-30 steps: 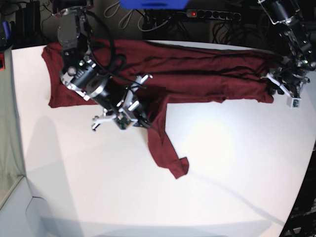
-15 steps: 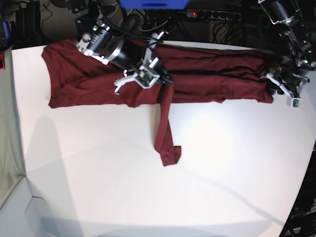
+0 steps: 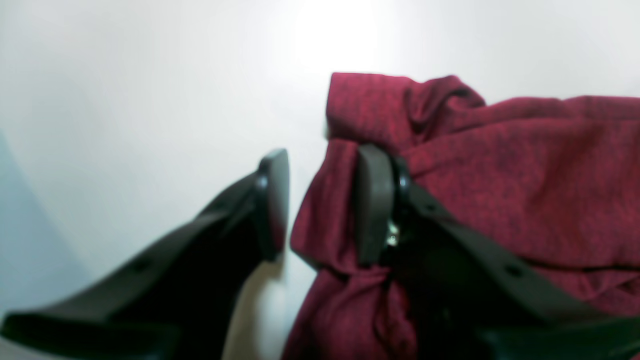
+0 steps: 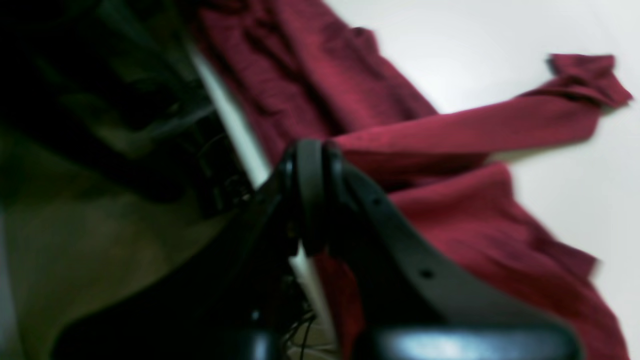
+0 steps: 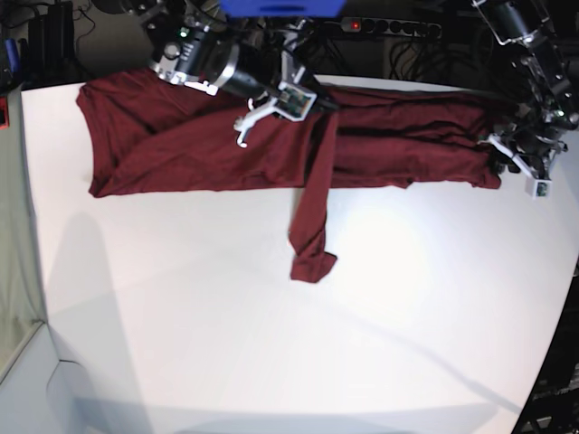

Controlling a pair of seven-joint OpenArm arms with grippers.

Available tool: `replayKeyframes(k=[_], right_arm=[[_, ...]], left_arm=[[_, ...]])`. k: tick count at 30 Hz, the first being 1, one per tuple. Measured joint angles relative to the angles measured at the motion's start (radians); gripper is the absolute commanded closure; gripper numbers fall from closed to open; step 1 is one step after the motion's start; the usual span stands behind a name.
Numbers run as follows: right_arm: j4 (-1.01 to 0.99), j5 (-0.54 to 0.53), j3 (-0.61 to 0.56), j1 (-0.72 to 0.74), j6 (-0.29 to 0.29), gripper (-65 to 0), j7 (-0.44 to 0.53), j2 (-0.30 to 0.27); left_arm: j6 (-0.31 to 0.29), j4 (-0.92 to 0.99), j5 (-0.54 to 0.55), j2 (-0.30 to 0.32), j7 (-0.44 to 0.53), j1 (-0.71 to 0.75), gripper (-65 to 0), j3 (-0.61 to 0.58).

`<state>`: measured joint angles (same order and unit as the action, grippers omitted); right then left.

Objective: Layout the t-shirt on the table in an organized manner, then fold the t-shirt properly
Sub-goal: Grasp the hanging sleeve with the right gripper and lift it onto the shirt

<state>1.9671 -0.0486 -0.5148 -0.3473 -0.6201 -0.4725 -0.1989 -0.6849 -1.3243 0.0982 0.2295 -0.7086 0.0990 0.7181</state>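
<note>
White table (image 5: 181,316) fills the base view, with dark cables and a power strip (image 5: 389,27) behind its far edge. Across that far side the t-shirt (image 5: 199,145) lies in a long rumpled band, one narrow strip trailing from its middle toward the table's center. At the shirt's middle top the right gripper (image 5: 312,99) is clamped on the strip's upper end. At the shirt's end the left gripper (image 3: 322,205) stands parted, one finger (image 3: 372,200) pressed on fabric.

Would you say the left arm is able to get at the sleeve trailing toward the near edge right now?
Probably not readily: the left gripper sits at the t-shirt's far end, well apart from the sleeve.
</note>
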Motion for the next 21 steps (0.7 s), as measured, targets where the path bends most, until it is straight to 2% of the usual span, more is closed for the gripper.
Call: replayKeyframes(k=[7,10,14,17,21], right_arm=[[-0.032,0.000,-0.043,0.011,0.000,-0.8,-0.004,-0.007],[-0.036,0.000,-0.043,0.011,0.000,-8.9,-0.006,-0.010],[-0.037,0.000,-0.040,0.006,0.000,-24.1,-0.004,-0.011],[-0.037,0.000,-0.041,0.003,0.000,-30.5,-0.004,-0.038],[-0.037,-0.001,-0.027,0.001,0.000,-31.4,-0.001,-0.037]], left_arm=[[0.000,-0.006,0.000,-0.003,-0.004,0.000,-22.2,0.000],[0.000,-0.006,0.000,-0.003,-0.004,0.000,-22.2,0.000],[0.000,-0.006,0.000,-0.003,-0.004,0.001,-23.5,0.000],[0.000,-0.006,0.000,-0.003,-0.004,0.000,-33.4,0.005],[0.000,-0.007,0.001,-0.005,-0.005,0.001,-48.1,0.005]])
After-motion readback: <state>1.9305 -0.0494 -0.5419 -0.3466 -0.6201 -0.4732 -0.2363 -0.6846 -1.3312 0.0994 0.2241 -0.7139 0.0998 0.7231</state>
